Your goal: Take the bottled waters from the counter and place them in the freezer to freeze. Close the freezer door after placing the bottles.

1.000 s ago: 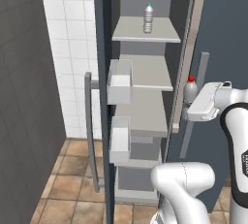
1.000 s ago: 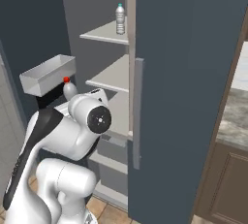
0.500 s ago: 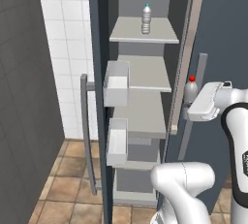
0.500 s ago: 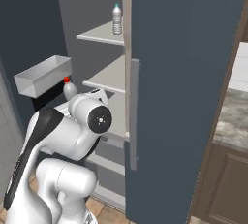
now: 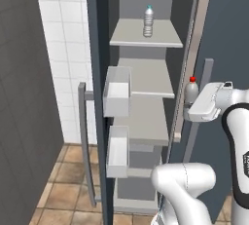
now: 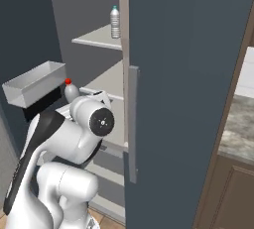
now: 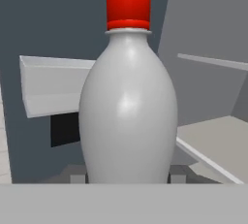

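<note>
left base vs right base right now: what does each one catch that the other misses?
Left base alone: white tiled wall, the door's outside bar handle and two white door bins.

Right base alone: the neighbouring closed door panel face-on, plus marbled counter and brown cabinet at right.

Both: open freezer with pale shelves, teal-capped bottle standing on an upper shelf, and the red-capped bottle upright in the end effector near the shelves.

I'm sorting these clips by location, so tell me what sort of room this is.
Most likely a home kitchen. A tall freezer stands open with a water bottle on a shelf, white wall tiles sit beside it, and a stone counter tops brown cabinets.
</note>
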Controlling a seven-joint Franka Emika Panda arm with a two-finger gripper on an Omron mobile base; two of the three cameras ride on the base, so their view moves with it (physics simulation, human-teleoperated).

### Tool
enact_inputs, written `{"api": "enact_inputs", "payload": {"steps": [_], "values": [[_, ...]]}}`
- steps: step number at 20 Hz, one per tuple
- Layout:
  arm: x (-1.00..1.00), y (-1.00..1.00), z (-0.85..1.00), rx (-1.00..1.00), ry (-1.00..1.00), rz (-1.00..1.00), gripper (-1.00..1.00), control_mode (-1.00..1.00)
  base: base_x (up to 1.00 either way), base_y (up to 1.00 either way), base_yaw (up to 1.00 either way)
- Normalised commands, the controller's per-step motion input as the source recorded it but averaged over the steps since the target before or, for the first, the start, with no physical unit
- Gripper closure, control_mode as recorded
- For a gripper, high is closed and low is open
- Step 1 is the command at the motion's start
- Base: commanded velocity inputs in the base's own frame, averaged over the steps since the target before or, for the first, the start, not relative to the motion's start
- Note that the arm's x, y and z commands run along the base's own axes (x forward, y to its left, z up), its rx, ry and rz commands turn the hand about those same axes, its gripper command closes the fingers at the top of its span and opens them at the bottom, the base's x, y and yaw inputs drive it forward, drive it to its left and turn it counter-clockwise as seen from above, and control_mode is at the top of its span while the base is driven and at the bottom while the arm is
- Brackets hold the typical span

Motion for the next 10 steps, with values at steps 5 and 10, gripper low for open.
{"api": "enact_inputs", "payload": {"steps": [5,10], "values": [[0.00,0.00,0.00,0.00,0.00,0.00,1.00,1.00,0.43,0.00,0.00],[0.00,0.00,0.00,0.00,0.00,0.00,1.00,1.00,0.40,0.01,0.00]]}}
